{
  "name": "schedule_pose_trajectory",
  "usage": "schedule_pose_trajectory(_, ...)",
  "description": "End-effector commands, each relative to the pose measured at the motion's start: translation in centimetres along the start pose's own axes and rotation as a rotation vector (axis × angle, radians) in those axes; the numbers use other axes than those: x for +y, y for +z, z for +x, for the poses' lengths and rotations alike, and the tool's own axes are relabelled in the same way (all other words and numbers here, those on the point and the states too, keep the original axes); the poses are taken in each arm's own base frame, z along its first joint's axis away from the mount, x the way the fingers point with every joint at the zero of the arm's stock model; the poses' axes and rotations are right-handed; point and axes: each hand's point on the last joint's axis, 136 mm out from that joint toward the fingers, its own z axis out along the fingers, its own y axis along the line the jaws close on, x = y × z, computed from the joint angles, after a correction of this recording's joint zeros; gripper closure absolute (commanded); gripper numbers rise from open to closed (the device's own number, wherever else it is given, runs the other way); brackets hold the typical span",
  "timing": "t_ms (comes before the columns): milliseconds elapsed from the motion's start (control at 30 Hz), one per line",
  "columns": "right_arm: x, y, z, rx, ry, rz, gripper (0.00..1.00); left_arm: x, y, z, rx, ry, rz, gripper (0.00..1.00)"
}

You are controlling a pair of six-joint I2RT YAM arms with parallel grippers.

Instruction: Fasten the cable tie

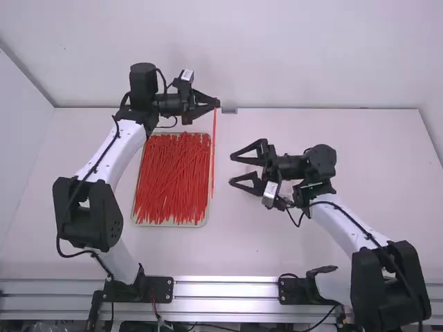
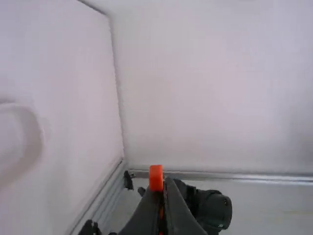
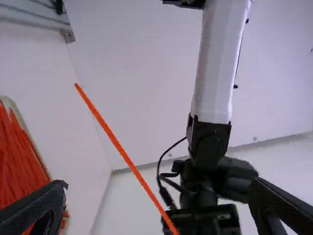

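Clearance looks like the reason for the pose: the left hand (image 1: 215,104), at the upper middle of the high view, is pinched shut on the head end of one red cable tie (image 1: 214,152). The tie therefore hangs straight down the frame, beside the tray (image 1: 173,225) and its heap of spare ties (image 1: 173,178) at centre left rather than in it. In the left wrist view the orange head (image 2: 156,176) pokes out just beyond the closed fingers (image 2: 176,215). Holding it by one end leaves the tail free for the other arm, I judge. The right hand (image 1: 240,167), just right of centre in the high view, is spread wide and holds nothing, its opening turned toward the tie. The tie's lower end sits just left of that hand, near but apart, roughly level with its fingers. In the right wrist view the cable tie (image 3: 122,152) runs as a diagonal line from upper left to bottom centre. It lies in the frame between the right hand's two fingers (image 3: 36,205) and touches neither, and the left arm (image 3: 215,63) rises behind it.
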Motion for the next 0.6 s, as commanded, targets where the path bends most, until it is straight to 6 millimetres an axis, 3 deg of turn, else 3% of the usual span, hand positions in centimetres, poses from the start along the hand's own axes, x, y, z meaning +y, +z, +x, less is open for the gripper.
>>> schedule_pose_trajectory(0, -1.4, 0.8, 0.2, 0.021, -0.136, 0.026, 0.01, -0.9, -0.1, -0.6, -0.028, -0.025, -0.002, 0.98)
schedule_pose_trajectory(267, -1.5, 2.1, -0.3, 0.008, -0.17, 0.037, 0.01, -0.8, 0.0, -0.6, -0.024, -0.056, 0.0, 0.98)
schedule_pose_trajectory(567, -1.7, 2.4, -0.1, 0.026, -0.175, 0.048, 0.01, -1.4, 2.0, 1.5, 0.056, -0.035, 0.016, 0.98)
